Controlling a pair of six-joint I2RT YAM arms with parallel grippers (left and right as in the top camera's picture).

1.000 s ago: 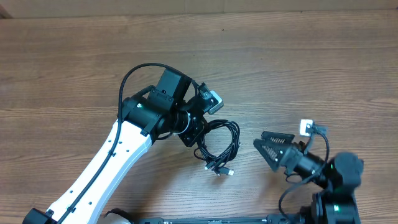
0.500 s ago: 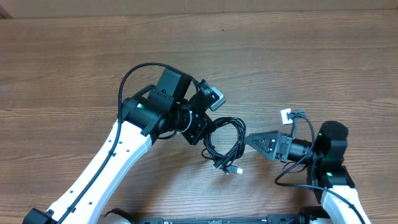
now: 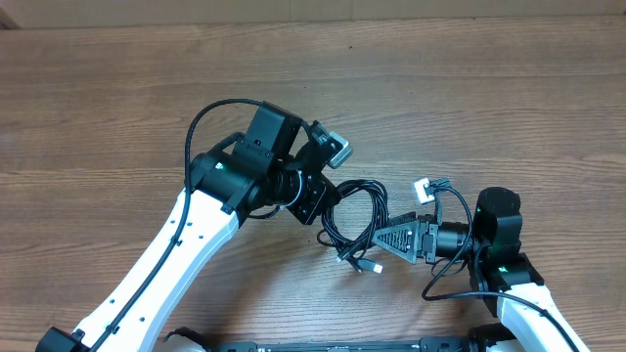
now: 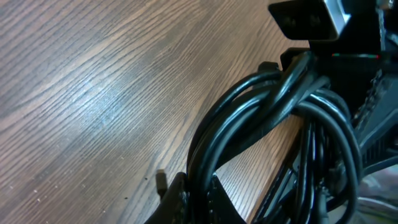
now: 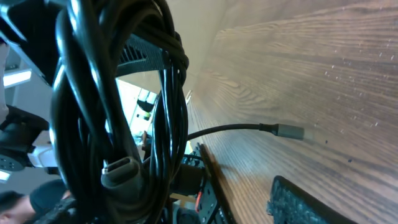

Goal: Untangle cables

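black looped cables (image 3: 373, 210) — left pincer (image 3: 326, 202) grasping them, right pincer (image 3: 379, 242) unclear.

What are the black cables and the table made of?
The cables look like smooth black rubber or plastic, since they shine a little and bend in loops. One plug tip looks like grey metal. The table looks like brown wood, with grain lines, though it could be a printed top.
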